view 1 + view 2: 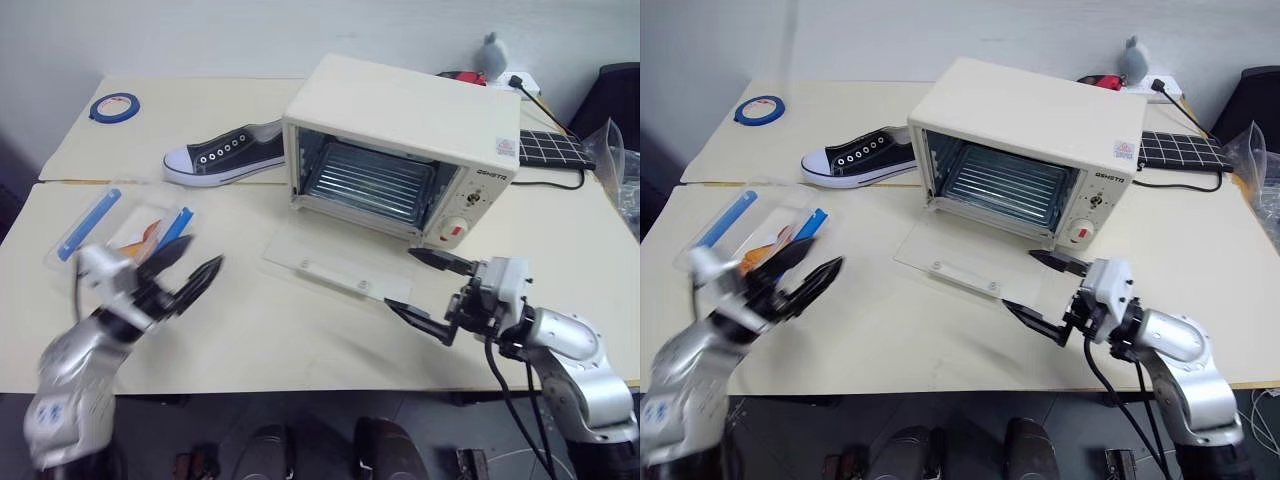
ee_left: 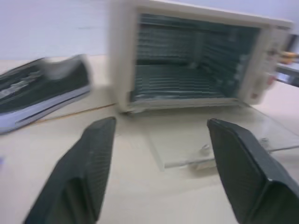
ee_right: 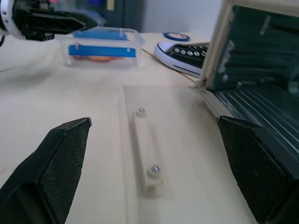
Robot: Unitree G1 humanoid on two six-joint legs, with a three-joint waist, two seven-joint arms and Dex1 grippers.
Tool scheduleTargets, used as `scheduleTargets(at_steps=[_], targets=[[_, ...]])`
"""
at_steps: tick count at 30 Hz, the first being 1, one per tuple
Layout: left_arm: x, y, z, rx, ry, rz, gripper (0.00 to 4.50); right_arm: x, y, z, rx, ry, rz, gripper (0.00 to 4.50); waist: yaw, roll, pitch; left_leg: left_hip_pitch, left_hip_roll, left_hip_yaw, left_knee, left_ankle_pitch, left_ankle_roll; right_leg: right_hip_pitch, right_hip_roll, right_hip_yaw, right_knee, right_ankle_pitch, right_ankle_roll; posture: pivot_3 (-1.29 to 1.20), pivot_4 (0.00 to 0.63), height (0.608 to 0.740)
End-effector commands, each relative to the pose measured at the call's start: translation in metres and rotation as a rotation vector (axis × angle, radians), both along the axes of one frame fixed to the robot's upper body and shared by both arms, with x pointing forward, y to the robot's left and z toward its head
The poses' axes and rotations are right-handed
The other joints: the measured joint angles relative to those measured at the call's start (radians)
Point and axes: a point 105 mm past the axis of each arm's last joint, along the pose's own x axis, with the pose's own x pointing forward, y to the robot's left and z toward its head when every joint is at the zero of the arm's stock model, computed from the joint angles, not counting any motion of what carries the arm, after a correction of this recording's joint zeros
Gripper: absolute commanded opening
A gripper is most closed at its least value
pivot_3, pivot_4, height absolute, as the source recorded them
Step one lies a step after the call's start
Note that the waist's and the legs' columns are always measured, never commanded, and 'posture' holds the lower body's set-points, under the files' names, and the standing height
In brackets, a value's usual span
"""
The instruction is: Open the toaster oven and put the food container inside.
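Pale cream tabletops (image 1: 300, 340) fill the room's near side, two of them pushed together under a plain white wall. Far over on the left lies a roll of blue tape (image 1: 113, 106), well apart from everything else. Nearer the front edge sits the food container (image 1: 125, 228), a clear box with blue clip bars and something orange inside, resting flat on the table. The left gripper (image 1: 190, 268) hovers just beside it, on the side facing the oven, its two black fingers parted and holding nothing (it is blurred in the head views, but the wrist view shows a clear gap between the fingers).

Behind that, toward the middle, a black sneaker (image 1: 228, 153) with a white sole lies on its side of the table, its heel close to the oven's left wall. The toaster oven (image 1: 400, 140) stands next, cream-white and boxy, turned at a slight angle. Its glass door (image 1: 335, 262) is dropped fully open and lies flat on the table, the bar handle (image 3: 147, 149) facing down; the wire rack (image 1: 370, 180) inside is bare.

Right of the door's front corner, the right gripper (image 1: 428, 292) hangs just above the table with its fingers spread wide and empty. Beyond the oven on the right lie a black checked pad (image 1: 550, 148), a black cable and a small grey figure (image 1: 492, 55).
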Motion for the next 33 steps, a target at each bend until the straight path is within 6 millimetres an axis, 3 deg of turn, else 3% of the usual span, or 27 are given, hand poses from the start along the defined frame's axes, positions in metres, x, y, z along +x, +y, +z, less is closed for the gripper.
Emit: scheduleTargets(at_steps=[1,6,8,10,17,19,22,25,29,33], targets=[[-0.041,0.053,0.007,-0.047,-0.052,0.302,4.45,-0.003,0.015,0.006,0.034,-0.027,0.096,4.50,0.002,0.000,0.000,0.000,0.000,0.000,0.001,0.000,0.000,0.000,0.000,-0.001,0.000,0.000,0.000,0.00,0.150,0.740],[-0.095,0.126,-0.022,-0.111,0.056,0.606,4.45,-0.005,0.027,0.009,0.056,-0.053,0.169,4.50,0.011,-0.001,-0.001,0.000,-0.001,0.000,0.002,-0.003,0.002,0.000,-0.001,-0.001,-0.001,0.000,0.000,0.00,0.150,0.740],[-0.107,0.142,-0.028,-0.156,0.112,0.670,4.45,-0.005,0.030,0.010,0.058,-0.075,0.184,4.50,0.011,-0.002,-0.001,-0.001,0.000,0.000,0.003,-0.004,0.003,0.000,-0.001,0.000,-0.002,0.000,0.000,0.00,0.150,0.740],[-0.106,0.146,-0.030,-0.179,0.158,0.667,4.45,-0.005,0.031,0.010,0.056,-0.098,0.188,4.50,0.017,-0.002,-0.001,-0.001,0.000,0.000,0.003,-0.006,0.003,0.000,-0.001,0.000,-0.001,0.000,-0.001,0.00,0.150,0.740],[-0.064,0.142,-0.008,-0.350,0.327,0.615,4.45,0.000,0.025,0.009,0.049,-0.152,0.093,4.50,0.021,-0.004,-0.002,-0.002,0.000,-0.001,0.010,-0.009,0.003,0.000,-0.003,0.008,0.000,0.000,-0.001,0.00,0.150,0.740],[-0.048,0.136,-0.009,-0.417,0.467,0.585,4.45,-0.011,0.025,0.010,0.084,-0.171,0.143,4.50,0.020,-0.004,-0.002,-0.002,0.001,-0.001,0.009,-0.009,0.003,-0.001,-0.003,0.010,0.003,0.000,-0.001,0.00,0.150,0.740],[-0.023,0.123,0.013,-0.490,0.495,0.490,4.45,-0.022,0.026,0.007,0.099,-0.160,0.210,4.50,0.017,-0.003,-0.002,-0.001,0.001,-0.001,0.009,-0.010,0.002,-0.001,0.000,0.015,0.003,0.000,-0.001,0.00,0.150,0.740],[-0.012,0.121,0.024,-0.502,0.526,0.470,4.45,-0.023,0.022,0.010,0.118,-0.127,0.230,4.50,0.002,-0.003,-0.002,-0.001,0.001,0.000,0.010,-0.010,0.001,-0.001,0.002,0.017,0.003,0.000,-0.001,0.00,0.150,0.740],[0.000,0.136,0.014,-0.489,0.642,0.598,4.45,-0.023,0.016,0.009,0.106,-0.127,0.219,4.50,-0.010,-0.003,-0.002,0.000,0.005,0.003,0.009,-0.012,-0.002,-0.002,0.007,0.018,0.002,-0.001,-0.002,0.00,0.150,0.740],[0.013,0.136,0.009,-0.526,0.691,0.617,4.45,-0.025,0.014,0.007,0.096,-0.123,0.210,4.50,-0.007,-0.003,-0.002,0.000,0.008,0.008,0.009,-0.012,-0.003,-0.005,0.010,0.018,0.003,-0.001,-0.002,0.00,0.150,0.740]])
